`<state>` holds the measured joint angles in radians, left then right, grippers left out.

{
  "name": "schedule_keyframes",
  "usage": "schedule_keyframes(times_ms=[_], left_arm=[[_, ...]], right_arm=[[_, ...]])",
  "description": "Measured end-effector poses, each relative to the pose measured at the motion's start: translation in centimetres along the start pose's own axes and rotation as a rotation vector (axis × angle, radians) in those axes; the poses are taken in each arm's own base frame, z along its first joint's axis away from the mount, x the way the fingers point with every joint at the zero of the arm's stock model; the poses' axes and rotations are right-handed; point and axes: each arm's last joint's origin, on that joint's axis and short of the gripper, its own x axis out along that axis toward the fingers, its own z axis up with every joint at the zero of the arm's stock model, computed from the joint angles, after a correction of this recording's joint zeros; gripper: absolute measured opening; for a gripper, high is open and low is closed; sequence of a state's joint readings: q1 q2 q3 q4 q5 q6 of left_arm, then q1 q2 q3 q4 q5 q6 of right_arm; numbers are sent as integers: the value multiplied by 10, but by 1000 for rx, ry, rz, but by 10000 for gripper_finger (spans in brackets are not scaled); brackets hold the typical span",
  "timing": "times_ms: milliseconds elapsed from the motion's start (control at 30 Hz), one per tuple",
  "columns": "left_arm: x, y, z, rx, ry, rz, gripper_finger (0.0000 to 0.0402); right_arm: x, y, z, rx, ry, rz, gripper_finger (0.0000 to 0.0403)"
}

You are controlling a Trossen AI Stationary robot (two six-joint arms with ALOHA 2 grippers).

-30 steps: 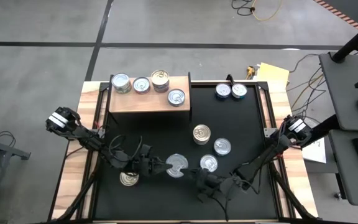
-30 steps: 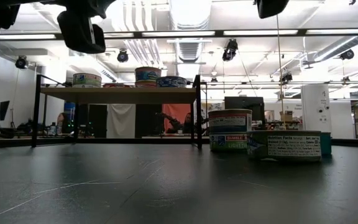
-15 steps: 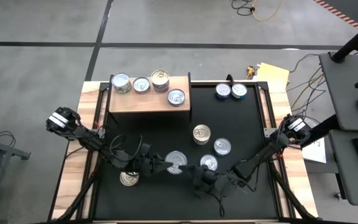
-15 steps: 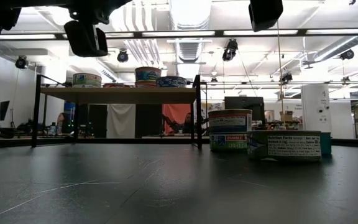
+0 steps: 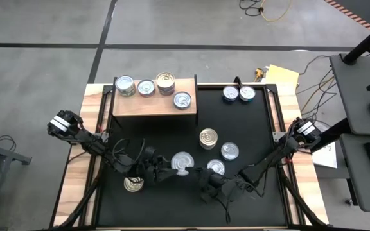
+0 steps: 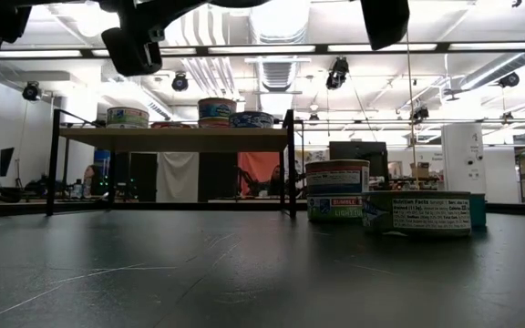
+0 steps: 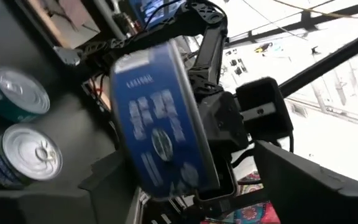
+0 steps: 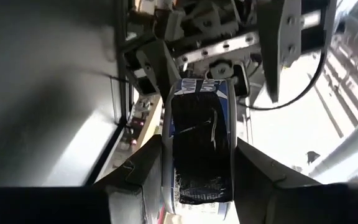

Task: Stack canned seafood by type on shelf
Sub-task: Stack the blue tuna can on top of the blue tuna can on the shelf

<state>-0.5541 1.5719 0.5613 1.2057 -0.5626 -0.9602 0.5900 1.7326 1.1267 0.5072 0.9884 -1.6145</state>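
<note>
A blue-labelled, silver-topped can (image 5: 183, 163) is in the air over the table's near middle, between my two grippers. My right gripper (image 5: 198, 175) is shut on it from the right. My left gripper (image 5: 167, 169) is open on its left side, with the can (image 7: 160, 124) between its spread fingers; I cannot tell whether a finger touches it. The wooden shelf (image 5: 148, 104) at the far left carries several cans on its top. One gold-topped can (image 5: 165, 81) there rests on another can. My right gripper pinches the can between its two fingers, one on each flat face, and the label wall (image 8: 199, 143) faces the wrist camera. One finger (image 8: 143, 163) lies by the rim (image 8: 168, 158). The fingers reach in level from the table's right. The can is lifted clear, top up.
On the black table stand a gold-topped can (image 5: 208, 138), two silver-topped cans (image 5: 230, 151) (image 5: 216, 168) and a pale can (image 5: 133, 185) near the front left. Two more cans (image 5: 238, 94) stand at the far right. The low view shows the shelf (image 6: 176, 138) on thin legs.
My right gripper has stayed close beside the raised can, and now has it between its fingers. My left gripper has stayed in place and opened its fingers. The can has stayed in the air, shifting slightly toward the far edge.
</note>
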Motion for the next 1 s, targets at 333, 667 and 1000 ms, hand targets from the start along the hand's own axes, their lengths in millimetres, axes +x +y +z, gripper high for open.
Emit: schedule_keyframes(times_ms=[333, 667, 1000], left_arm=[[-2, -10, 10, 356, -48, -11, 326], [-2, -8, 14, 637, -92, 61, 326], [-2, 0, 11, 717, -68, 163, 326]], right_arm=[[-5, -17, -9, 121, 63, -38, 137], [-6, -28, -20, 223, 108, -57, 137], [2, -29, -29, 296, 205, -64, 137]])
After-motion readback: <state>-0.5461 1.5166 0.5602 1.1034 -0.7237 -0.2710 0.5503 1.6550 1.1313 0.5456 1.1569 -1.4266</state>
